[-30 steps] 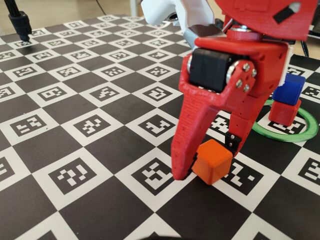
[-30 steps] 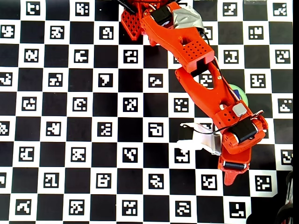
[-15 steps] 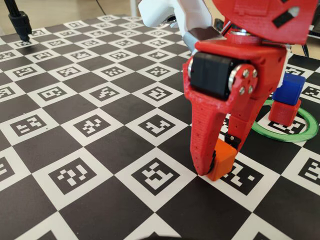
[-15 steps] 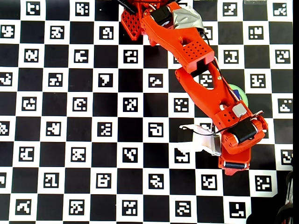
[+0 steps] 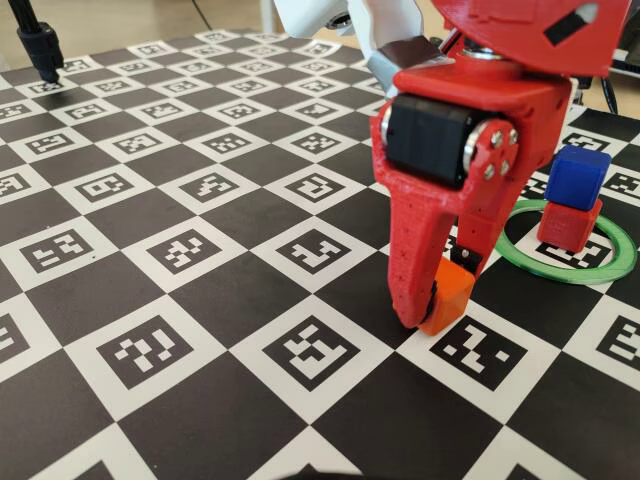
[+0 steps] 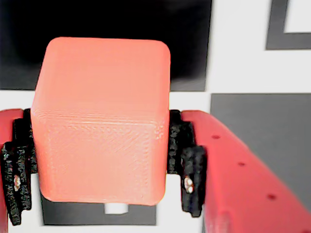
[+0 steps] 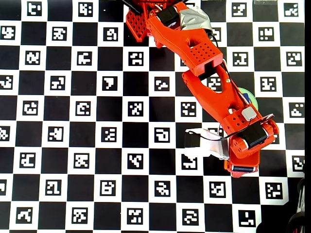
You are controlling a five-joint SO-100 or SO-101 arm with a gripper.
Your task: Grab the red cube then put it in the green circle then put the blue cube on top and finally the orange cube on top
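in the overhead view the arm [image 7: 209,77] covers the cubes and nearly all of the green circle [image 7: 252,98], leaving only a sliver. in the fixed view the gripper [image 5: 437,305] hides most of the orange cube [image 5: 450,296]. in the wrist view both fingers [image 6: 243,170] are cut off by the lower edge.

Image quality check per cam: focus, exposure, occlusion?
Wrist view: orange cube fills about a third of the frame, slightly soft and bright, board behind blurred. Fixed view: sharp on the gripper and blue cube; the far background goes soft. Overhead view: even light and crisp markers, but the arm covers the cubes and most of the green circle.
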